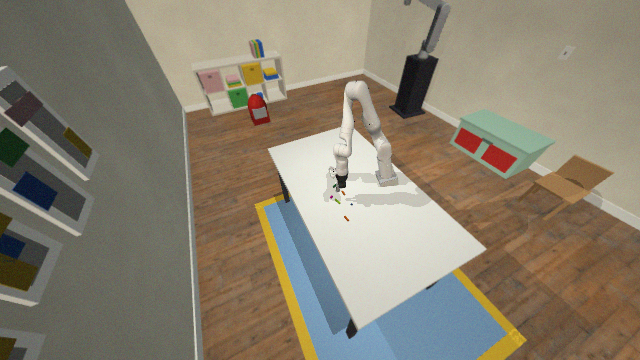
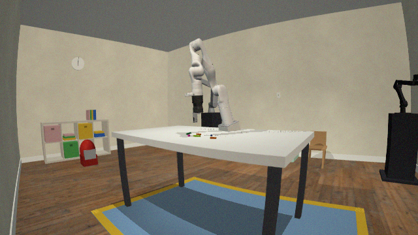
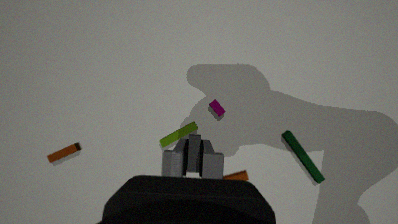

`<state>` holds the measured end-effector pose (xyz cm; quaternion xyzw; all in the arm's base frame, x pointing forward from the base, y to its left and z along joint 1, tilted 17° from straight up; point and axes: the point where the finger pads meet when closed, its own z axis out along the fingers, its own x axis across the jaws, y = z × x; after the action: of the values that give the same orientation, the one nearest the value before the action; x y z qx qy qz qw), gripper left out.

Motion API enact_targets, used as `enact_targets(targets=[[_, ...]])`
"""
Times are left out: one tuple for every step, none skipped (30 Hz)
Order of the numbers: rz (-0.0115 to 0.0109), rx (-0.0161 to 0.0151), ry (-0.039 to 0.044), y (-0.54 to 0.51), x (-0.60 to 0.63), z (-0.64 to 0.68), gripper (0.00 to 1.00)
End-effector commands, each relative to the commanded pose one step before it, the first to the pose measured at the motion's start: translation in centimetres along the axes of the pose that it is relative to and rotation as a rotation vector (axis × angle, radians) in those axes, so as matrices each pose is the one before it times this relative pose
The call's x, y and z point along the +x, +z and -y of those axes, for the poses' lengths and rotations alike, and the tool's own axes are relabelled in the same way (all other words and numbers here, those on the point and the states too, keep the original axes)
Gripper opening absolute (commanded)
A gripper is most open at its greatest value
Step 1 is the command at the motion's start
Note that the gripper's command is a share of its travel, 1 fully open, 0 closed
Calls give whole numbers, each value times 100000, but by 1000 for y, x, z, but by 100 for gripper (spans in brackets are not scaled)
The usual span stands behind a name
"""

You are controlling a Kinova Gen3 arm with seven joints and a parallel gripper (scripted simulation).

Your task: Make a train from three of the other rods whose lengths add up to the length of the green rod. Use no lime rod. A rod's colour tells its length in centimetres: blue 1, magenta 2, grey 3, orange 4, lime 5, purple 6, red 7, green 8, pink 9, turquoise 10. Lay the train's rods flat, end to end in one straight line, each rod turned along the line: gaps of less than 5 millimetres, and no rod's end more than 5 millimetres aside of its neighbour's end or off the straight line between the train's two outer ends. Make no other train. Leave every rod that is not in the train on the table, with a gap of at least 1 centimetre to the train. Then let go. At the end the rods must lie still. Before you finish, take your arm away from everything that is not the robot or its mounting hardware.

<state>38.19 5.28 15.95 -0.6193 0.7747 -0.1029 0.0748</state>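
Observation:
My gripper (image 3: 194, 151) (image 1: 341, 189) (image 2: 194, 121) hangs above the table and is shut on a short grey rod (image 3: 194, 145), held level between the fingers. On the table below lie a green rod (image 3: 302, 156) (image 1: 334, 186) (image 2: 188, 133), a lime rod (image 3: 178, 134) (image 1: 338, 201) (image 2: 196, 136), a magenta rod (image 3: 216, 107) (image 1: 331, 198) and an orange rod (image 3: 64, 152) (image 1: 346, 218) (image 2: 213, 138). A second orange rod (image 3: 236, 176) (image 1: 343, 192) is partly hidden behind the gripper body. A tiny blue rod (image 1: 351, 204) (image 2: 211, 135) lies apart from them. All rods lie scattered, none end to end.
The white table (image 1: 390, 240) (image 2: 248, 147) carries the arm's base (image 1: 386, 178) at its far side. The rods cluster near the base-side left part of the table. The arm's shadow falls across the green and magenta rods.

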Motion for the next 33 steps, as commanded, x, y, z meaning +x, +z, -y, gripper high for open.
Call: enact_targets(targets=[[-93, 366, -15142, -139, -2406, -1975, 24], [-42, 305, -5960, -46, -748, -556, 24], [-39, 377, -6367, -58, -811, -555, 24], [-35, 430, -6381, -67, -825, -514, 24], [-34, 482, -6373, -76, -835, -470, 24], [-34, 534, -6368, -84, -843, -427, 24], [-35, 546, -5939, -86, -793, -358, 24], [-28, 421, -4273, -67, -576, -230, 24], [-19, 280, -2713, -44, -367, -133, 24], [-10, 147, -1395, -23, -190, -64, 24], [-4, 51, -475, -8, -65, -21, 24], [0, 7, -65, -1, -9, -3, 24], [0, 0, 0, 0, 0, 0, 24], [0, 0, 0, 0, 0, 0, 24], [0, 0, 0, 0, 0, 0, 24], [0, 0, 0, 0, 0, 0, 24], [0, 0, 0, 0, 0, 0, 24], [0, 0, 0, 0, 0, 0, 24], [0, 0, 0, 0, 0, 0, 24], [0, 0, 0, 0, 0, 0, 24], [0, 0, 0, 0, 0, 0, 24], [0, 0, 0, 0, 0, 0, 24], [0, 0, 0, 0, 0, 0, 24], [0, 0, 0, 1, 0, 0, 24], [1, 0, 0, 5, 0, 0, 24], [3, 0, 1, 14, 0, 0, 24], [6, -1, 2, 26, 0, 1, 24], [10, -1, 3, 41, 0, 1, 24], [14, -2, 4, 58, 0, 1, 24], [19, -3, 4, 77, -1, 2, 24], [24, -5, 4, 98, -2, 1, 24], [30, -7, 3, 121, -3, 1, 24], [0, 0, 0, 0, 0, 0, 24]])
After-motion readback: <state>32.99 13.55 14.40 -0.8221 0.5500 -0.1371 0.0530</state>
